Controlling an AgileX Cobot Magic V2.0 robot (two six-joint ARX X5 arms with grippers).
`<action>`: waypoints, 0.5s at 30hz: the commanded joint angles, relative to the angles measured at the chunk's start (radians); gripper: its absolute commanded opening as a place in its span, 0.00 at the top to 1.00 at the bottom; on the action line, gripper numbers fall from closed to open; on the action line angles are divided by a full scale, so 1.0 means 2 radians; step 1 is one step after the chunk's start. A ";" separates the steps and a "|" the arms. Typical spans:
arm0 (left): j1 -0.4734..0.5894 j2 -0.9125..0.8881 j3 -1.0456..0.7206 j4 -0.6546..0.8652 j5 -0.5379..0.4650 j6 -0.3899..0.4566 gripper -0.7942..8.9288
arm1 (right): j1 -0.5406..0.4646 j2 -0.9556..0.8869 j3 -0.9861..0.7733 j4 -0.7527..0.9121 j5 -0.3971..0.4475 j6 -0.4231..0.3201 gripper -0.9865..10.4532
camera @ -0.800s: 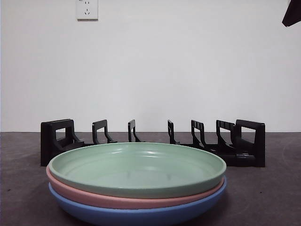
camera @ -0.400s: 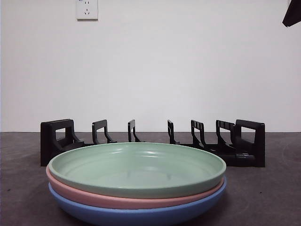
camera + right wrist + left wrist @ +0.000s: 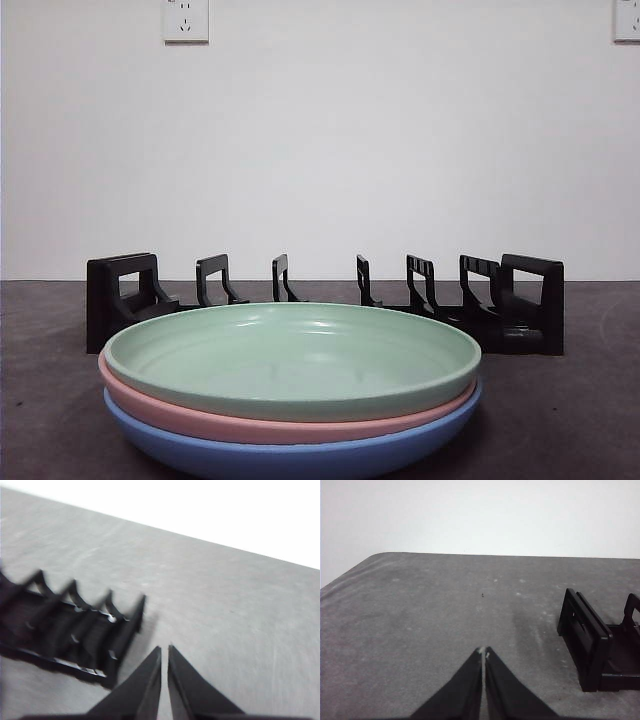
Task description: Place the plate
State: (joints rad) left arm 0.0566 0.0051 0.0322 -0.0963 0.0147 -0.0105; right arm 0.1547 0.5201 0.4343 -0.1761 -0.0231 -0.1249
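Looking across the table, we find the pale green round plastic plate (image 3: 292,358) lying flat as the top of a stack of three, resting on a pink round plate (image 3: 250,425), which rests on a blue round plate (image 3: 300,458) at the near edge of the dark grey table (image 3: 560,420). Neither wrist view shows the stack, so we cannot place it relative to either pincer beyond saying that no pincer touches it.

Behind the stack we see the black plastic slotted plate rack (image 3: 330,300), its upright dividers in a row, every slot without a plate.

Our left gripper (image 3: 483,653) has its jaws pressed together at the tips and grips nothing; one end of the rack (image 3: 600,640) lies ahead of it and off to one side, apart from the jaws. Our right gripper (image 3: 164,649) shows only a thin slit between its jaws and likewise grips nothing; the rack's other end (image 3: 75,630) sits just beside it, blurred.

On the white wall (image 3: 400,150) we see two white sockets (image 3: 185,20).
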 commanded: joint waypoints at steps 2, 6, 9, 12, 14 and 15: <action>0.001 -0.001 -0.010 0.007 0.002 0.005 0.91 | -0.015 -0.109 -0.120 0.041 0.002 0.018 0.90; 0.001 -0.001 -0.010 0.007 0.001 0.005 0.91 | -0.036 -0.188 -0.176 0.035 0.003 0.022 0.90; 0.001 -0.001 -0.010 0.007 0.002 0.005 0.91 | -0.048 -0.225 -0.194 0.030 0.003 0.023 0.90; 0.001 -0.001 -0.010 0.007 0.001 0.005 0.91 | -0.050 -0.256 -0.212 0.021 0.025 0.031 0.90; 0.001 -0.001 -0.010 0.007 0.001 0.005 0.91 | -0.050 -0.258 -0.211 0.002 0.037 0.038 0.90; 0.001 -0.001 -0.010 0.007 0.001 0.005 0.91 | -0.050 -0.258 -0.211 -0.002 0.039 0.039 0.90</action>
State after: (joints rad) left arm 0.0566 0.0051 0.0322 -0.0944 0.0147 -0.0105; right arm 0.0547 0.0051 0.0185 -0.1730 0.0467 -0.0723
